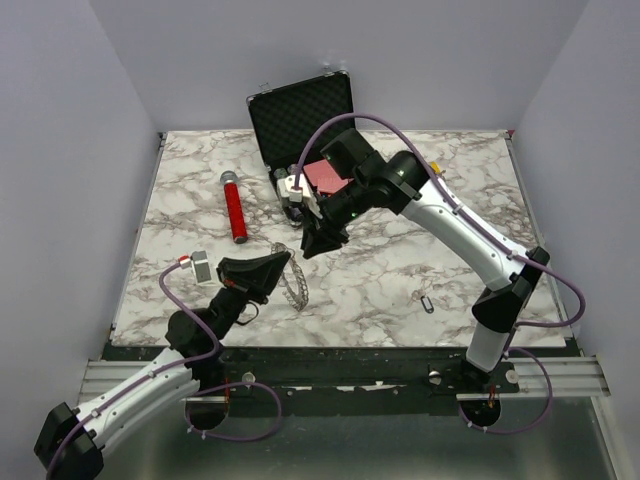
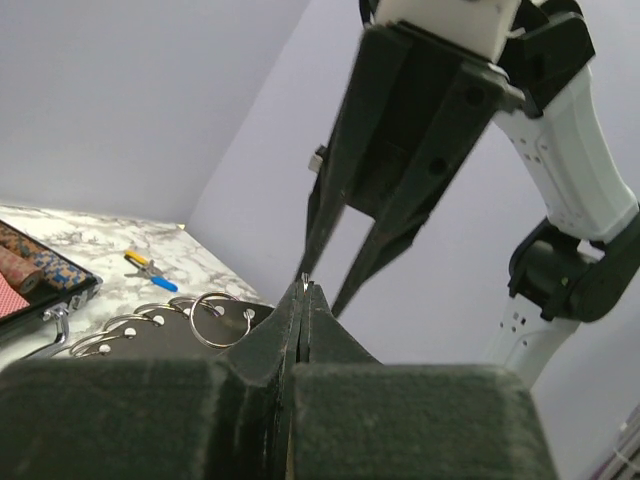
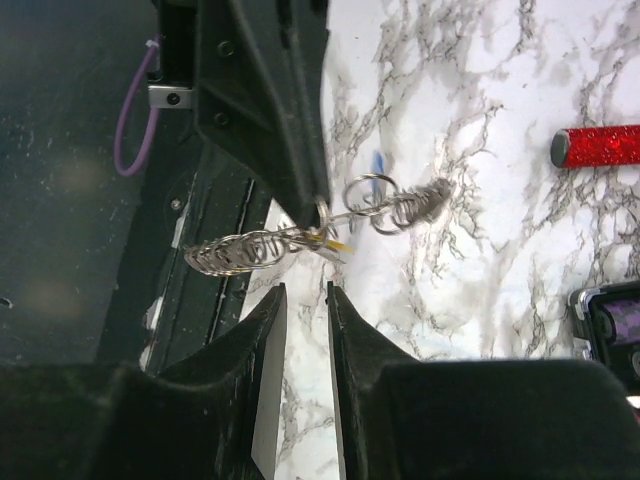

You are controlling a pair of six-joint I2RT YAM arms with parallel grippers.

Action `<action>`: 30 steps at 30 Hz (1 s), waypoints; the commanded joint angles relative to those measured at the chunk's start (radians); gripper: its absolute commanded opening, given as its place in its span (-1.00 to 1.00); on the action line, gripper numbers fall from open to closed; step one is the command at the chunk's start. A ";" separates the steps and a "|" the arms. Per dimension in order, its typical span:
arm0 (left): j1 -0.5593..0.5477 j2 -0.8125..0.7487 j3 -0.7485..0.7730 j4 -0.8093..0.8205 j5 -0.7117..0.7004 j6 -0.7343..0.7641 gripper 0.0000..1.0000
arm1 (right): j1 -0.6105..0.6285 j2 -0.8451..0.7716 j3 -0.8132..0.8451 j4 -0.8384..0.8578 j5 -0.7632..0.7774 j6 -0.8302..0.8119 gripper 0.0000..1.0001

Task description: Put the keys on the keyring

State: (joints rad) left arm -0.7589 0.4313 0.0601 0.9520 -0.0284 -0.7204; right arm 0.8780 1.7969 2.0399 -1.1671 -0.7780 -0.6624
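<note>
My left gripper (image 1: 285, 259) (image 2: 304, 287) is shut on the thin wire of the keyring (image 1: 293, 283) (image 3: 250, 250), a silver ring fringed with small wire loops, held just above the marble. Just past it my right gripper (image 1: 310, 250) (image 3: 307, 288) stands open, nothing between its fingers and its tips close to the ring. In the left wrist view a yellow-tagged key (image 2: 136, 259) and a blue-tagged key (image 2: 165, 283) lie on the marble. A yellow tag (image 3: 336, 245) shows beside the ring; I cannot tell whether it hangs on it. A black-tagged key (image 1: 427, 302) lies apart at the right.
A red glittery microphone (image 1: 235, 207) (image 3: 600, 147) lies left of centre. An open black foam-lined case (image 1: 300, 112) stands at the back, with a red block (image 1: 325, 176) in front of it. The table's near edge (image 1: 330, 347) runs just behind the left gripper.
</note>
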 commanded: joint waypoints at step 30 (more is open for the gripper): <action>0.004 0.030 -0.009 0.097 0.142 0.049 -1.00 | -0.016 0.033 -0.070 0.072 -0.204 0.119 -0.49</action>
State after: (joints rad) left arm -0.7589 0.4667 0.0593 0.9836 0.0917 -0.6777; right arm 0.8581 1.8088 1.9781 -1.1152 -0.9310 -0.5632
